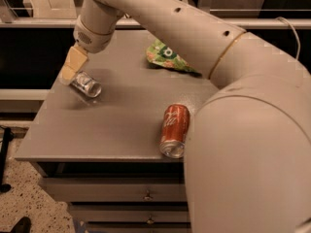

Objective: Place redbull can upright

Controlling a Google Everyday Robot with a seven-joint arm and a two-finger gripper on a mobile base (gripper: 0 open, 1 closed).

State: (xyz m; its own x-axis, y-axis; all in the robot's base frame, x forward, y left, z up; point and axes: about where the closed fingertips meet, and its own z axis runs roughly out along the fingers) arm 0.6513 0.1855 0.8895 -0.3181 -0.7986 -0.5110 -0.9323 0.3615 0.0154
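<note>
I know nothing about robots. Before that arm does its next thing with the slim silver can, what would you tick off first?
1. Target located: ok, the slim can lies on its side near the left edge of the table.
2. Arm in position: ok, the gripper is right at the can's far end.
3. Can held firmly: cannot tell.
4. Can upright: not ok, not yet stood up.
5. Neighbours out of the way: ok, the orange can and green bag lie well apart from it.
</note>
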